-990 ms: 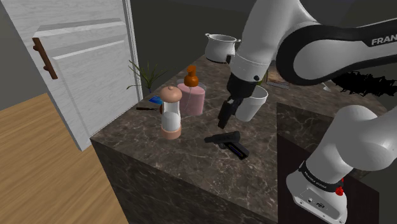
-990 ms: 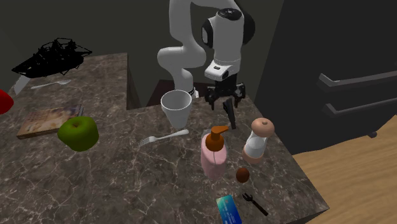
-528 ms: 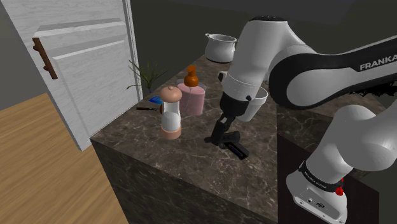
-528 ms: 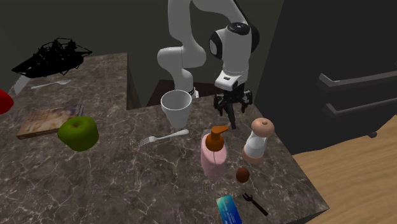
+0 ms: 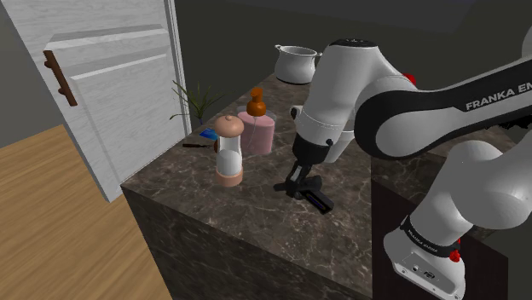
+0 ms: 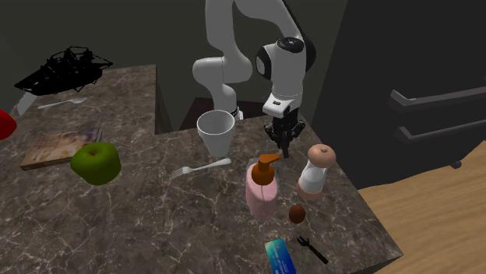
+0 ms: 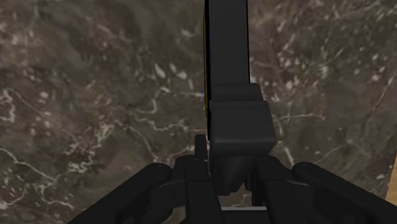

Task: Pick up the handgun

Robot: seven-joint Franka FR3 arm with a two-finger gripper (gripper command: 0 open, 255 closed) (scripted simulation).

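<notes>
The black handgun (image 5: pixel 315 197) lies flat on the dark marble counter (image 5: pixel 247 213), near the front edge. My black gripper (image 5: pixel 297 181) has come straight down onto it and is shut on the handgun. In the wrist view the fingers (image 7: pixel 191 175) clasp the gun's blocky end while its long body (image 7: pixel 227 57) runs away over the marble. In the second exterior view the gripper (image 6: pixel 282 145) stands low over the counter beside the white cup and covers most of the gun.
A pink soap dispenser (image 5: pixel 258 129) and a pepper grinder (image 5: pixel 228 150) stand close to the gun. A white cup (image 6: pixel 216 131), a fork (image 6: pixel 199 166), a green apple (image 6: pixel 96 162) and a book (image 6: pixel 58 147) lie further along. A white pot (image 5: pixel 296 62) sits at the back.
The arm came down beside the cup to the handgun. Its fingers, open a second ago, have closed on the gun.
</notes>
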